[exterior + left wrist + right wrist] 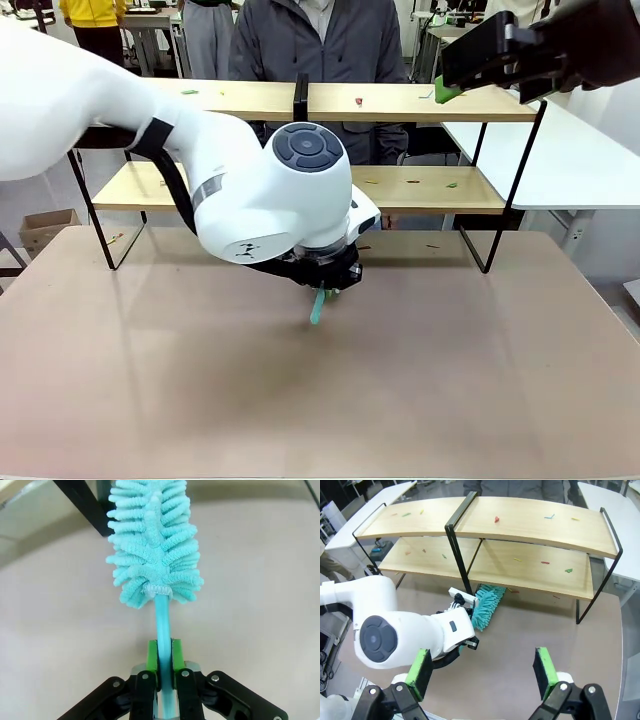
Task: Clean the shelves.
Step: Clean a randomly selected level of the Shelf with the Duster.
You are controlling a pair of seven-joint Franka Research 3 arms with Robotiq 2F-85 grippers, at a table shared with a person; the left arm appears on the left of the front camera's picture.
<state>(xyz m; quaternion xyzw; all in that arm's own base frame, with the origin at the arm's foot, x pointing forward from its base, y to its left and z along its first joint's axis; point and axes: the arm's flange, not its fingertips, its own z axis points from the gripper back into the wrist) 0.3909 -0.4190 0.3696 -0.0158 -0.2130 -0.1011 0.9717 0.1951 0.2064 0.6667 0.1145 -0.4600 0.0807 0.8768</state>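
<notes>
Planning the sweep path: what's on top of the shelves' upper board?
Small coloured scraps lie on the shelves, upper board: a red scrap, a blue scrap, a yellow scrap, more toward the left end. In the front view the right gripper covers the board's right end.

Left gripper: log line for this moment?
left gripper: shut on teal fluffy microfibre duster | right gripper: open, empty | light-wood two-tier shelves: coloured scraps on boards

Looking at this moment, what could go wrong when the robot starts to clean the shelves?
1. The duster, held in the shut left tool, lies close to the black centre post; its fluffy head could snag there.
2. Sweeping may push the small scraps off the shelves onto the table.
</notes>
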